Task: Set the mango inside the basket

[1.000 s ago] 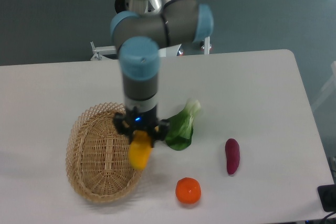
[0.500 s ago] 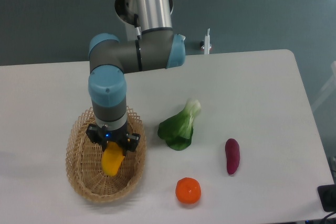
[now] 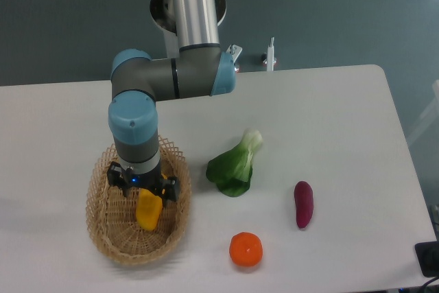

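The mango [image 3: 148,212] is yellow-orange and oblong and lies inside the basket [image 3: 103,235], a tan oval wicker basket at the front left of the table. My gripper [image 3: 143,191] points straight down into the basket, just above the mango's upper end. Its jaws look spread apart, and the mango seems to rest on the basket floor, free of them. The fingertips are partly hidden by the gripper body.
A green leafy vegetable [image 3: 235,167] lies right of the basket. A round orange [image 3: 246,249] sits near the front edge. A dark purple vegetable [image 3: 303,204] lies further right. The arm's elbow [image 3: 171,77] hangs above the table behind the basket.
The gripper carried the mango left from over the basket's right rim to its middle and lowered it. In the last half second the jaws widened a little and the mango settled flatter.
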You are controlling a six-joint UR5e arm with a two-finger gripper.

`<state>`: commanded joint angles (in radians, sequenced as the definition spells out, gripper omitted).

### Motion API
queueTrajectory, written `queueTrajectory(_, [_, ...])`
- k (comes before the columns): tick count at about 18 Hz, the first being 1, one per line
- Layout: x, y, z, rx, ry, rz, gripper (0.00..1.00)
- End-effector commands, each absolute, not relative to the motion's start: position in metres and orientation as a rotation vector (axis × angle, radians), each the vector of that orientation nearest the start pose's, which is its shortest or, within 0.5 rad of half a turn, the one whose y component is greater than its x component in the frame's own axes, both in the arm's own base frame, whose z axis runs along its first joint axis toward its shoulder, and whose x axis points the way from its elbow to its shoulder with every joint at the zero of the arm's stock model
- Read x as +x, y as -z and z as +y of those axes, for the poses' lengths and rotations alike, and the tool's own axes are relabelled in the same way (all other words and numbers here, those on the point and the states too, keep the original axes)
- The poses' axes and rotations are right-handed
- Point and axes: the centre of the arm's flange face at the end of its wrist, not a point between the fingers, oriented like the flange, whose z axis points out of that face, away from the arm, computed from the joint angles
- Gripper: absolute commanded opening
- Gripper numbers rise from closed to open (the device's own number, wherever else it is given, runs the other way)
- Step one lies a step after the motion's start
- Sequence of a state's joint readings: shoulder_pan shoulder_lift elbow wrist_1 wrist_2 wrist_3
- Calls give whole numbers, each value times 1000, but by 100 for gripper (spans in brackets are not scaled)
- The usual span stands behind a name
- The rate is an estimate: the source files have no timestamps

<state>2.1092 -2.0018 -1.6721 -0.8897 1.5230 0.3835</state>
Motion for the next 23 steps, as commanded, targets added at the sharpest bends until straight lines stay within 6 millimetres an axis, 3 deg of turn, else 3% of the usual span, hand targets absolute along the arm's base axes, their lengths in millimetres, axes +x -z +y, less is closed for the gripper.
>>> queueTrajectory(4, [-235,-275,598,-3003,-166,-287,100])
queueTrajectory(14, [-356,-326,536,-3046,-207,-136,100])
queueTrajectory(17, [-396,-352,511,-3063,-215,-101,100])
queueTrajectory(21, [-427,-375,477,-3095,-191,-18,100])
queueTrajectory(23, [-437,-376,465,-3104,-184,6,100])
